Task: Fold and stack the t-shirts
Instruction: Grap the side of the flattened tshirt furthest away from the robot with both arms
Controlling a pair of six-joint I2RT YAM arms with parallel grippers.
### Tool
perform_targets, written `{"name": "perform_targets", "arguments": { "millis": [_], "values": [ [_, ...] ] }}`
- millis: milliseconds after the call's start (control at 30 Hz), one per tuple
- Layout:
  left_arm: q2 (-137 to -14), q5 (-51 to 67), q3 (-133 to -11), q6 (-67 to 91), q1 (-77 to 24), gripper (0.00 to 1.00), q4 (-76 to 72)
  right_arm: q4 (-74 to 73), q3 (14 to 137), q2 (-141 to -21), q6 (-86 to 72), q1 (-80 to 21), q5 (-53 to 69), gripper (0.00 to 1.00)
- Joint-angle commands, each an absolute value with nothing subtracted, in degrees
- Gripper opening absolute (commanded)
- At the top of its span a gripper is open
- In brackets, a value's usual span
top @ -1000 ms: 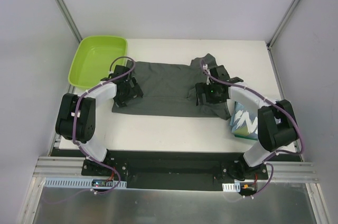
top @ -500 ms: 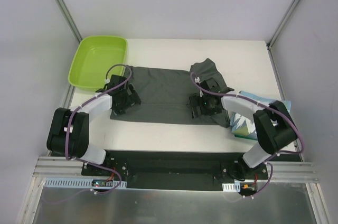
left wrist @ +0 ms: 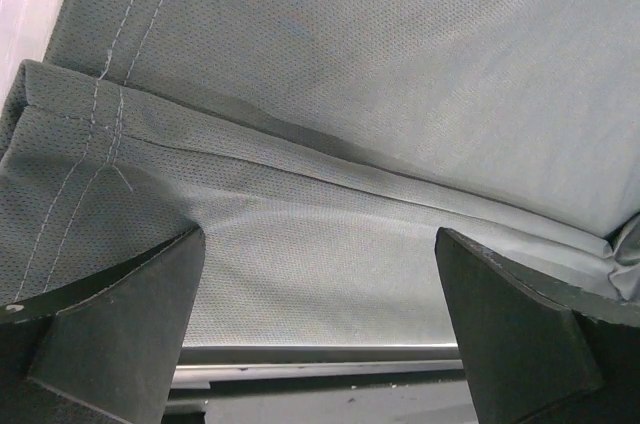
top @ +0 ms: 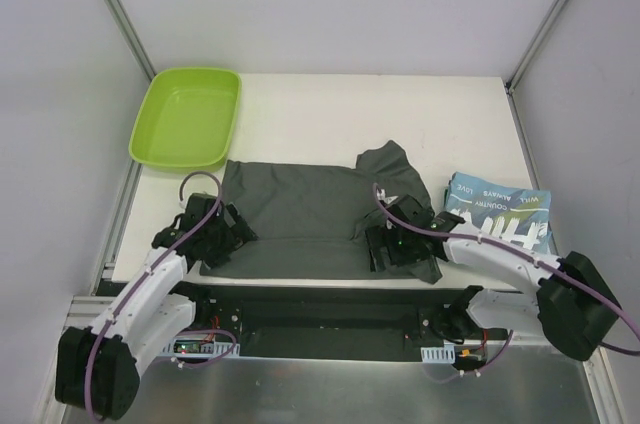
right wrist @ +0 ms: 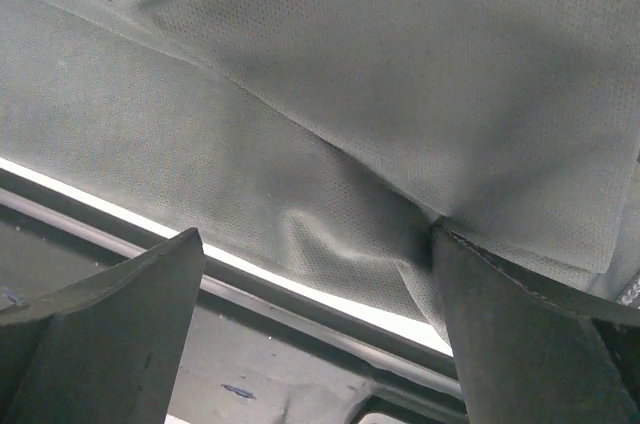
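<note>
The dark grey t-shirt point(top: 300, 209) lies flat across the near half of the table, and one sleeve is bunched at its back right. Its front hem reaches the table's near edge. My left gripper point(top: 215, 239) sits on the shirt's front left corner. In the left wrist view point(left wrist: 320, 344) it is wide open, with grey cloth point(left wrist: 350, 144) filling the view. My right gripper point(top: 395, 249) sits on the front right part. In the right wrist view point(right wrist: 320, 344) it is wide open over cloth point(right wrist: 400, 94), and one finger point(right wrist: 520, 334) touches a fold. The light blue t-shirt point(top: 500, 214) with white lettering lies folded at the right.
A lime-green tray point(top: 185, 116) stands at the back left corner. The table's near edge and a black rail point(top: 320, 309) run just below the shirt's hem. Enclosure walls stand on the left, back and right.
Both grippers moved toward the near edge, and the grey shirt slid with them. The right arm swung off the light blue shirt, which now shows mostly.
</note>
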State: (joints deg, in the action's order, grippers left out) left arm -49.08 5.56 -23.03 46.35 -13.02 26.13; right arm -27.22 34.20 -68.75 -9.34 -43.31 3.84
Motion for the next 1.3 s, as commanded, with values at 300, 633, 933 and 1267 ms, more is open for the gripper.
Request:
{"name": "perform_targets", "arguments": {
  "millis": [300, 633, 933, 1267],
  "values": [
    [-46.4, -5.3, -34.8, 47.0, -14.3, 0.99, 36.7, -29.5, 43.1, -58.5, -10.7, -44.5, -11.3, 0.96],
    [-74.5, -15.1, -57.5, 40.8, -14.3, 0.99, 35.5, -22.2, 49.0, -62.7, -8.7, -33.2, -15.1, 0.96],
    [-102.9, -21.8, -79.2, 40.8, -14.2, 0.88, 38.8, -22.8, 50.3, -67.9, -5.0, -28.8, -12.4, 0.96],
    [-116.1, -27.7, -89.2, 43.9, -13.6, 0.75, 41.0, -21.4, 46.8, -67.7, -2.7, -28.1, -10.1, 0.96]
  ]
}}
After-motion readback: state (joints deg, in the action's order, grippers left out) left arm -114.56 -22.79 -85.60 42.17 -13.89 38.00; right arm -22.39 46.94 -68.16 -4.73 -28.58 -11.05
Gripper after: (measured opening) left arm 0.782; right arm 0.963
